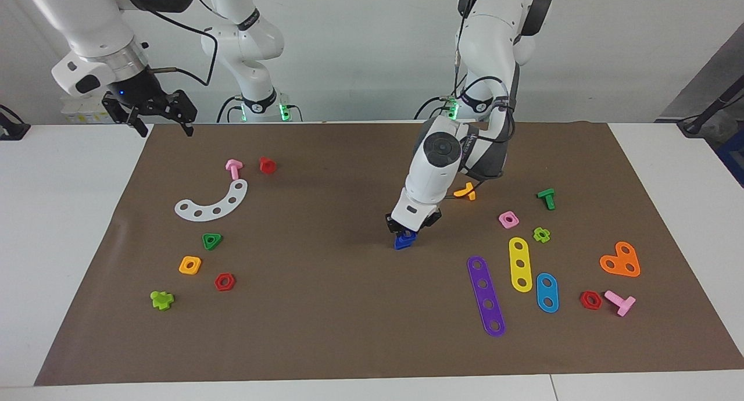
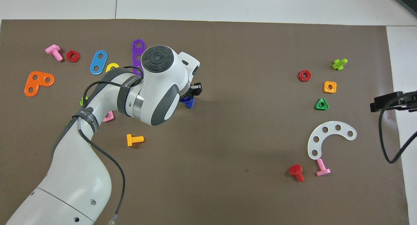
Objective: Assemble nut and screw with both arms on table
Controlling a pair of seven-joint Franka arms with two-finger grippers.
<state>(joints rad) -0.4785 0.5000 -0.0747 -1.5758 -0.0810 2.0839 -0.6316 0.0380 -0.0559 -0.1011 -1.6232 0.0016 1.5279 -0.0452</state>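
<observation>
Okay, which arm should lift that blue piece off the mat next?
Left. The left gripper is already shut on the blue piece mid-mat, while the right gripper waits open, raised over the mat's edge at its own end.

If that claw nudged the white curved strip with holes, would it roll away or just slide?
The flat white curved plastic strip with five holes lies flush on the brown mat, so it would probably slide or pivot, not roll. It looks thin and light, likely stiff. Lying so flat, its edge may be hard to pinch.
</observation>
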